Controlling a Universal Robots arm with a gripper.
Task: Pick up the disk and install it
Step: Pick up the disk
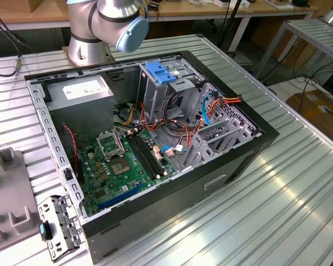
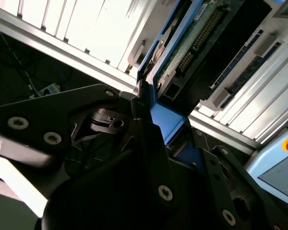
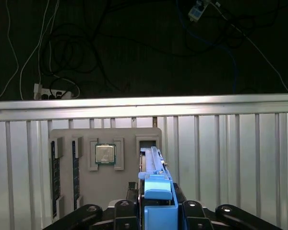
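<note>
First wrist view: one blue-framed disk point(image 3: 152, 165) stood on edge directly between the two fingers point(image 3: 126, 212), which were clamped on its sides. It was by the open slot of one grey holder point(image 3: 101, 136), which also carried one processor chip point(image 3: 105, 154) and two memory sticks point(image 3: 76, 175), on the slatted desk point(image 3: 230, 158).

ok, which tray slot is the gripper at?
The end slot of the tray, where the disk stands on edge in the gripper; the CPU and memory sticks sit alongside.
</note>
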